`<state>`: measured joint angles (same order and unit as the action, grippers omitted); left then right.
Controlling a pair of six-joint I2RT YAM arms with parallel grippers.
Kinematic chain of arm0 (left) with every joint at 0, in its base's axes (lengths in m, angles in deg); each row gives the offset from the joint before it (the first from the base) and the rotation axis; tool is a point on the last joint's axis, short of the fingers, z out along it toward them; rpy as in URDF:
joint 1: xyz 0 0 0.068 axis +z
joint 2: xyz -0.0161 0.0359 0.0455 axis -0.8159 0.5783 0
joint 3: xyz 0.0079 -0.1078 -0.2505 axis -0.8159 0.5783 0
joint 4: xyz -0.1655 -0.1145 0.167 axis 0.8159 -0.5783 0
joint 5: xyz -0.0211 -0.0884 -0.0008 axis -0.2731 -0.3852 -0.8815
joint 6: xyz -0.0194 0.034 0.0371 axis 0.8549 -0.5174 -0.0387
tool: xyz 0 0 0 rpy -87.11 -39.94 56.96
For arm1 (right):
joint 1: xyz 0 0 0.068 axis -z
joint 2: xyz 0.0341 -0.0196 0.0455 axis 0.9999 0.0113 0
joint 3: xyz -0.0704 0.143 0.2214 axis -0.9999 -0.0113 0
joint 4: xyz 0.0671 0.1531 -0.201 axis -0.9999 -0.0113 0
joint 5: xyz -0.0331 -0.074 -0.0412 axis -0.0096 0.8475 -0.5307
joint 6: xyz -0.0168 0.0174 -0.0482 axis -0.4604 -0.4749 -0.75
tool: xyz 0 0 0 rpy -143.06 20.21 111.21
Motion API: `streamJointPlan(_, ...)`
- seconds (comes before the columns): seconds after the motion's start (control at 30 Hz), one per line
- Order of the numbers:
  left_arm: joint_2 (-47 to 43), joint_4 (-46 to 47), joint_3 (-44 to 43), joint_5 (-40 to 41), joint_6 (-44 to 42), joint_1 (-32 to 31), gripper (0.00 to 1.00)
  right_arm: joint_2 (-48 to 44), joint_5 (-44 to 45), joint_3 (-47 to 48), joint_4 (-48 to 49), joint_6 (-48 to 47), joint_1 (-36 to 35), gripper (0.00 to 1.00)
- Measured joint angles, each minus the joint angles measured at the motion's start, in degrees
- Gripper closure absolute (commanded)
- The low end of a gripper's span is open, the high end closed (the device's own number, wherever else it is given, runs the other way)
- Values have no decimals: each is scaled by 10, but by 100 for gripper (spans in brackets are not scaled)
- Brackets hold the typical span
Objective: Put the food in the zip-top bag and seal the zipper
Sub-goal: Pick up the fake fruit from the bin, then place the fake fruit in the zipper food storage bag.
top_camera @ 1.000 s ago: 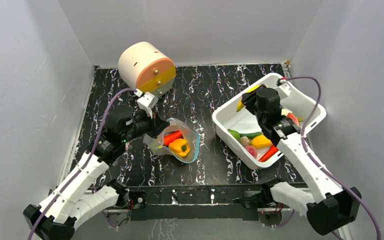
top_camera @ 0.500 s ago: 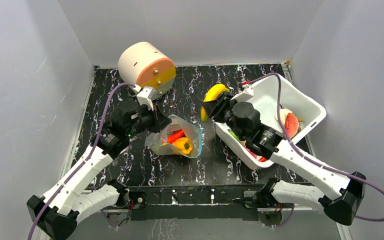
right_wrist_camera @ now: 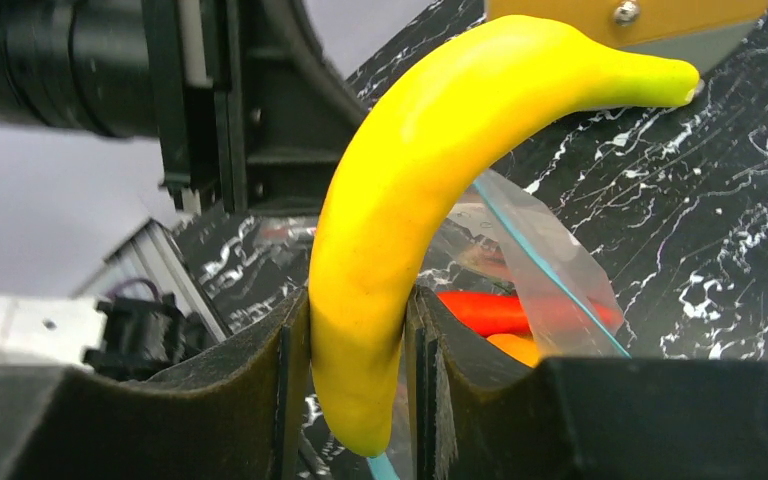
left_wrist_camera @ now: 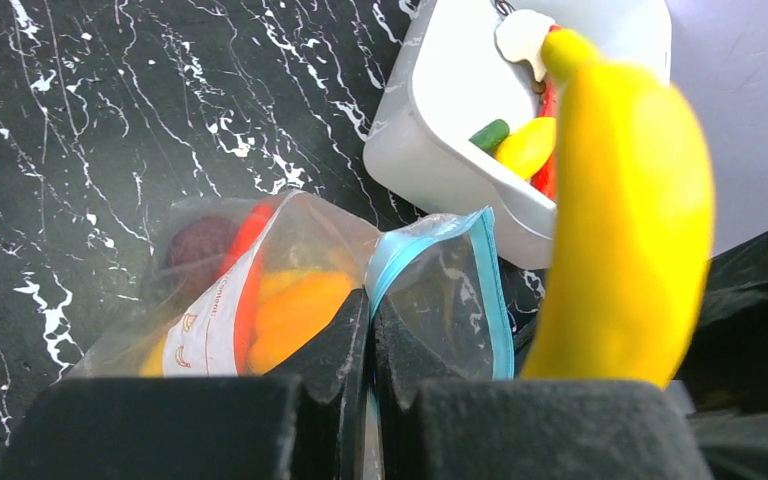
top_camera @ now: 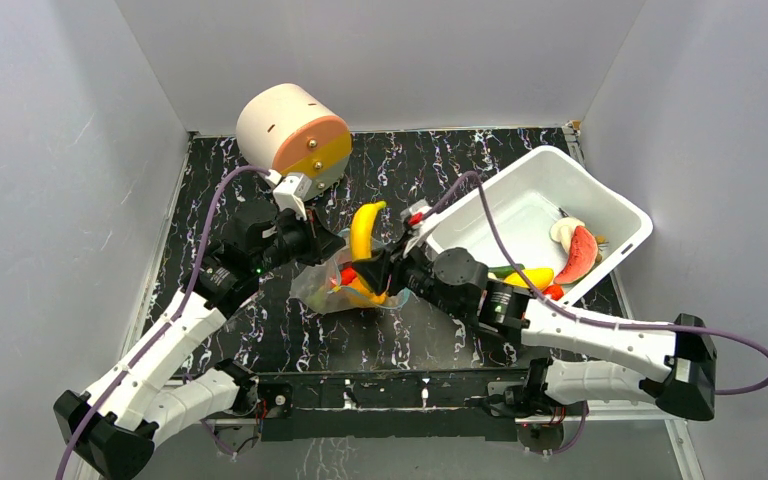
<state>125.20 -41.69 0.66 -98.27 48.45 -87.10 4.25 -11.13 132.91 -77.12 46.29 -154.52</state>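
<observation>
The clear zip-top bag [top_camera: 332, 285] lies at table centre-left with its teal zipper [left_wrist_camera: 495, 290] held open. It holds an orange-yellow pepper [left_wrist_camera: 295, 318], a red chili [left_wrist_camera: 248, 285] and a dark red piece. My left gripper [top_camera: 312, 250] is shut on the bag's mouth edge [left_wrist_camera: 372, 310]. My right gripper [top_camera: 372, 272] is shut on a yellow banana [top_camera: 363, 230], which stands upright at the bag's mouth. The banana also shows in the right wrist view [right_wrist_camera: 410, 190] and the left wrist view [left_wrist_camera: 630, 200].
A white tub [top_camera: 545, 170] at the right holds a watermelon slice [top_camera: 577, 255], a yellow piece, a green piece and a white piece. A cream and orange cylinder [top_camera: 290, 132] stands at the back left. Grey walls enclose the black marbled table [top_camera: 400, 170].
My right gripper has carried the banana from the tub leftward to the bag's mouth. The left gripper has held the bag edge almost still.
</observation>
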Motion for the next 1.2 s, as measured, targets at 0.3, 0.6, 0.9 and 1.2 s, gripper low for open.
streamJointPlan(0.3, -8, 9, 2, -30, 0, 0, 100, 30, -71, -78, 89, -171, -7, 80)
streamJointPlan(0.6, -19, 11, 16, -44, -4, 3, 100, 56, -80, -95, 138, -248, -8, 64)
streamJointPlan(0.9, -28, 26, 21, -64, -3, 3, 100, 75, -106, -95, 125, -295, -8, 49)
streamJointPlan(1.2, -36, 31, 36, -70, -1, 3, 100, 75, -121, -95, 125, -285, -8, 65)
